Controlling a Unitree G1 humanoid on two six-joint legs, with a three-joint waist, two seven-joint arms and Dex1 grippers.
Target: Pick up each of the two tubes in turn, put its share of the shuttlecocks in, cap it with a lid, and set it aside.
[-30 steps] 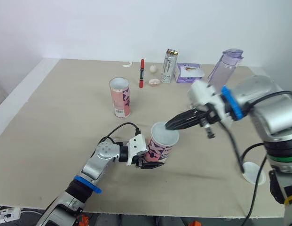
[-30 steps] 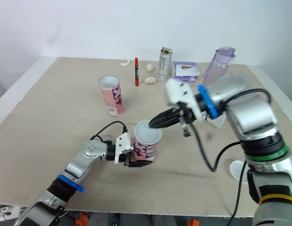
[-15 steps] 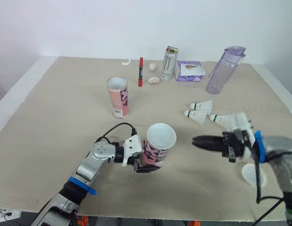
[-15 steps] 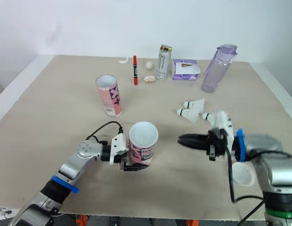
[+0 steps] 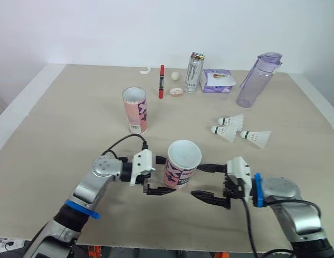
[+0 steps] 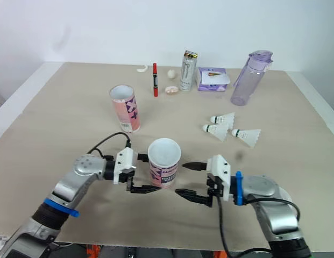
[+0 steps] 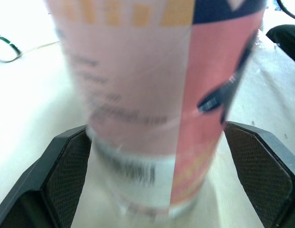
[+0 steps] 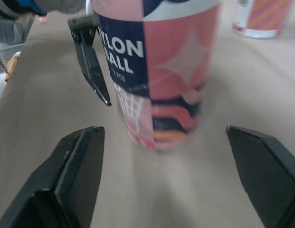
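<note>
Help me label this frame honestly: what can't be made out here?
- Contents of the near tube: in the head views, its own wall hides the depth.
- Top of the far tube: too small to tell a lid from an open mouth.
- Left wrist view: the near tube's upper part is cut off by the edge and its print is blurred. Whether the open left tool touches it is unclear.
- The small pale item beside the can: too small to name.

Near tube (image 5: 182, 164) between left gripper (image 5: 164, 174), right gripper (image 5: 199, 181); second tube (image 5: 136, 110) behind; shuttlecocks (image 5: 227, 131) right.
</note>
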